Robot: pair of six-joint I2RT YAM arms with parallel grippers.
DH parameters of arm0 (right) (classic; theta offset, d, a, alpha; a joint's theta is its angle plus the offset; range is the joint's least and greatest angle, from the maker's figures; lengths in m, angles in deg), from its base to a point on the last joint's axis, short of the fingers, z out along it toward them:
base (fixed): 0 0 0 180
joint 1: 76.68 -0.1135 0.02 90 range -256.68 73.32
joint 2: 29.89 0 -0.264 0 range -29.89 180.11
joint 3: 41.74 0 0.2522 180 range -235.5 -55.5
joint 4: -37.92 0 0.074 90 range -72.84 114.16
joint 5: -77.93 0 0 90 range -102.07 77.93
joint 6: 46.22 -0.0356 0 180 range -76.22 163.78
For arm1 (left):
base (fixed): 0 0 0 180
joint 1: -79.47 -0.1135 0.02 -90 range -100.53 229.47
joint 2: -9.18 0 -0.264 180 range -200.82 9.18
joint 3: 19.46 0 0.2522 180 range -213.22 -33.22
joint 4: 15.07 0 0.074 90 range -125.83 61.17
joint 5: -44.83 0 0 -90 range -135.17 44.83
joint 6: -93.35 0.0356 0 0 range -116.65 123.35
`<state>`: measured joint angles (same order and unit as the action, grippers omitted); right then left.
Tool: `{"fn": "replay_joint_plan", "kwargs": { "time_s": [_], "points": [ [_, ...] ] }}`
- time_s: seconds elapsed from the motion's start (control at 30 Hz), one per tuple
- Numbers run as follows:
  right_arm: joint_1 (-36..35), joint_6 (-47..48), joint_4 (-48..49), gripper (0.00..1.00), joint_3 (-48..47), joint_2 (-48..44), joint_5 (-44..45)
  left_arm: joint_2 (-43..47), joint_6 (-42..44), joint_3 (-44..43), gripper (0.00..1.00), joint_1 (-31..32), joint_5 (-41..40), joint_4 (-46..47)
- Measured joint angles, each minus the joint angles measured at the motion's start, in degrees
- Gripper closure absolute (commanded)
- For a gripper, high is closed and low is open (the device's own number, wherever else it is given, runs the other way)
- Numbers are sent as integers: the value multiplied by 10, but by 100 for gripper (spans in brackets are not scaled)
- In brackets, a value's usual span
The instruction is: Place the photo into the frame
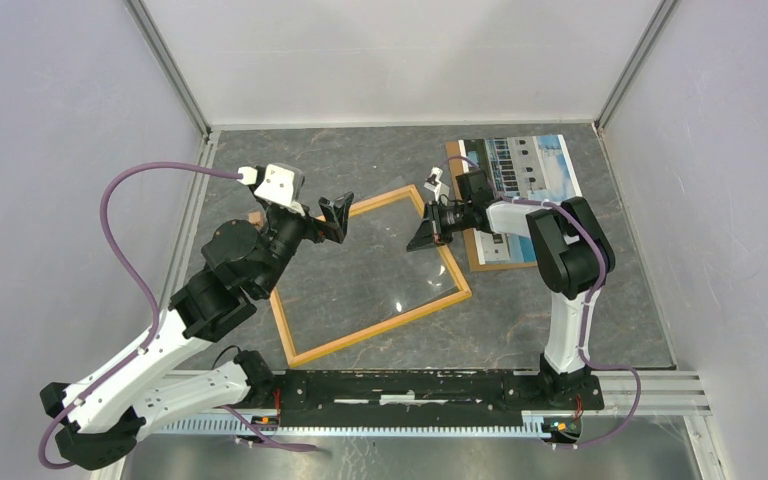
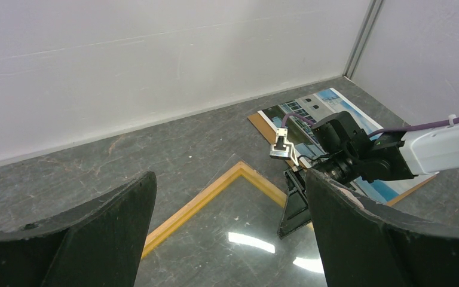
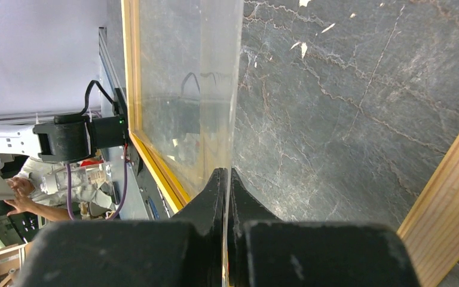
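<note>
The light orange-yellow frame [image 1: 380,328] lies flat in the middle of the table. The photo [image 1: 532,168], a pale building under blue sky, rests at the back right on a brown backing board [image 1: 495,258]. My right gripper [image 1: 425,235] is shut on the edge of a clear sheet [image 1: 385,275] that hangs over the frame near its far corner. In the right wrist view the fingertips [image 3: 227,174] pinch the sheet [image 3: 185,89] edge-on, with a frame rail [image 3: 448,203] beside it. My left gripper [image 1: 338,215] hovers open above the frame's far-left rail [image 2: 215,191], holding nothing.
White walls close the table at the back and both sides. The arms' base rail [image 1: 430,390] runs along the near edge. A purple cable [image 1: 120,230] loops off the left arm. The right arm [image 2: 394,155] reaches in over the backing board.
</note>
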<state>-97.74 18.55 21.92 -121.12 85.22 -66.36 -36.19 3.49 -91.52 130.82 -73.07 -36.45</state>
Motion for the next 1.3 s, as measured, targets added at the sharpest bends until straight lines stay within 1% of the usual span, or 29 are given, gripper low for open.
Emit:
{"fn": "replay_joint_plan", "kwargs": {
  "time_s": [1.07,1.3],
  "points": [
    [15,32,-23,100,1,0,2,1,0,0,0,0,0,0],
    [14,52,-45,100,-7,2,0,3,0,0,0,0,0,0]
  ]
}}
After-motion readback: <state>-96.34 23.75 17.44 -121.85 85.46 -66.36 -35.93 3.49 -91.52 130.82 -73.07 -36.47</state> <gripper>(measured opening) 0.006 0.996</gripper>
